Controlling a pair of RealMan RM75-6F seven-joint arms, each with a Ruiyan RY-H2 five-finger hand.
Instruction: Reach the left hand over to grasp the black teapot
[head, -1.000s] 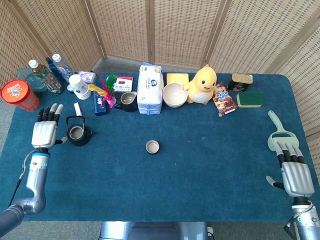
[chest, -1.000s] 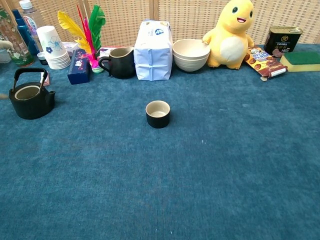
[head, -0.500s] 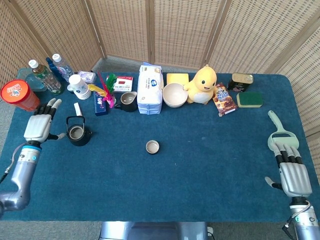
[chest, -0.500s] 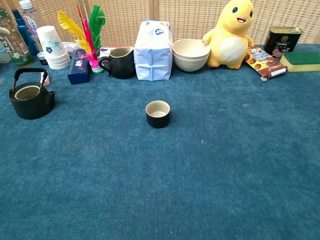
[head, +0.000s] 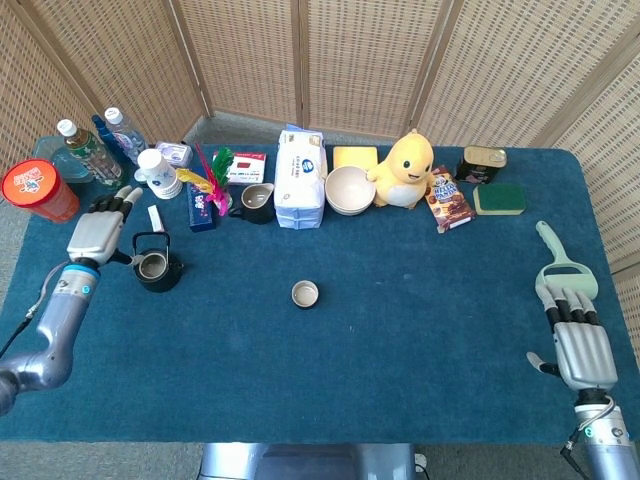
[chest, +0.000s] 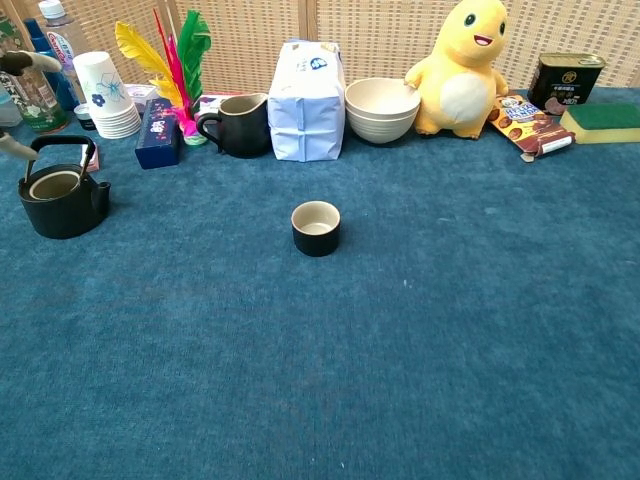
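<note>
The black teapot (head: 156, 267) (chest: 60, 190) sits lidless on the blue cloth at the left, its hoop handle upright. My left hand (head: 100, 228) hovers just left of and behind it, fingers spread and empty, thumb pointing toward the pot; only its fingertips (chest: 22, 62) show at the chest view's left edge. My right hand (head: 578, 340) hovers open near the table's front right corner, holding nothing.
A small black cup (head: 305, 293) stands mid-table. Along the back are bottles (head: 92, 150), stacked paper cups (head: 157, 172), feathers (head: 212, 168), a dark mug (head: 255, 201), a tissue pack (head: 300, 176), bowls (head: 350, 189), a yellow plush (head: 405, 170), a tin and a sponge. A pale brush (head: 553, 262) lies by my right hand.
My left hand has moved back and then rightward, ending closer to the teapot's handle. The teapot has not moved. The right hand has stayed nearly in place.
</note>
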